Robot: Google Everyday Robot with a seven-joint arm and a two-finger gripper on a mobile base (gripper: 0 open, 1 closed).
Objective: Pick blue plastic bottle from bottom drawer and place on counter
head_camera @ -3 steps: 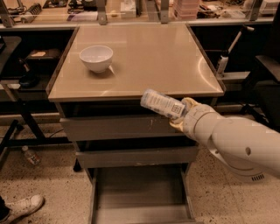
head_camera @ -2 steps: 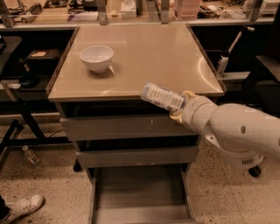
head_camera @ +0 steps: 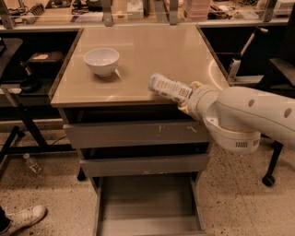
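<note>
The blue plastic bottle, pale with a whitish printed label, lies tilted in my gripper, which is shut on its right end. It hangs over the front right part of the glossy beige counter, just above the front edge. The white arm reaches in from the right. The bottom drawer stands pulled open below, its flat grey floor bare.
A white bowl sits on the counter's left side. Two closed grey drawers lie above the open one. A cluttered workbench runs behind. A small clear bottle and a white shoe lie on the floor at left.
My gripper has carried the bottle up and back, from in front of the counter edge to over the counter's front right part.
</note>
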